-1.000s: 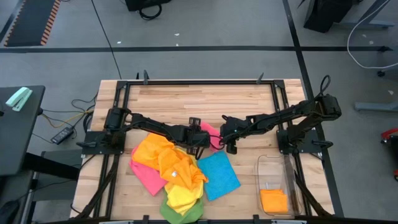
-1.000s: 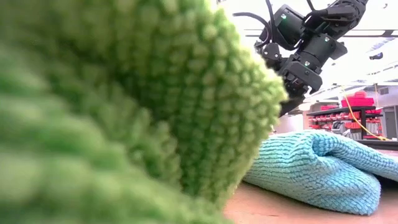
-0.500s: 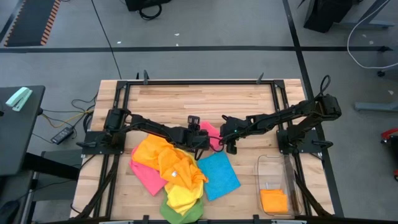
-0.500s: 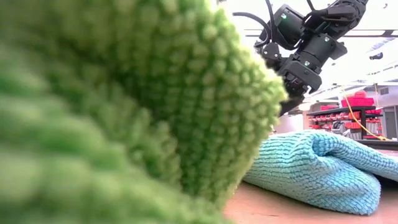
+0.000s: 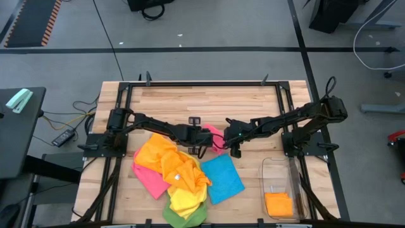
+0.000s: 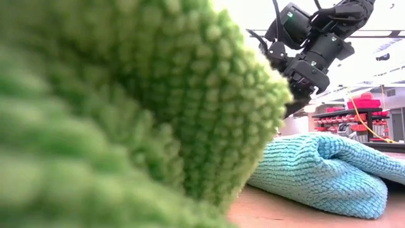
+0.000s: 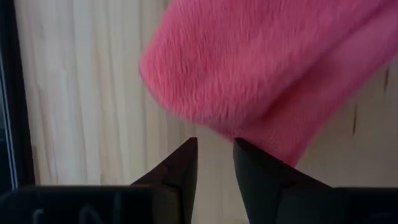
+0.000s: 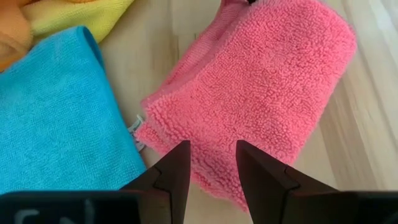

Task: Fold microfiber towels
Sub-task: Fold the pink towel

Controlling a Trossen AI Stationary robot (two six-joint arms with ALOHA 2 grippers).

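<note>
A pink microfiber towel, folded into a small pad, lies flat on the wooden table between my two grippers. My left gripper is just left of it. The left wrist view shows this gripper narrowly open, bare wood in its gap and the pink towel beyond the tips. My right gripper is at the towel's right. In its wrist view this gripper is open over one edge of the pink towel. I see no contact.
A loose pile of orange, pink, yellow and green towels lies front left. A blue towel lies beside it. A clear bin at front right holds a folded orange towel. Green cloth blocks most of the low view.
My left gripper has tipped and shifted a little toward the table's far edge, staying beside the pink towel. The pink towel has not moved.
</note>
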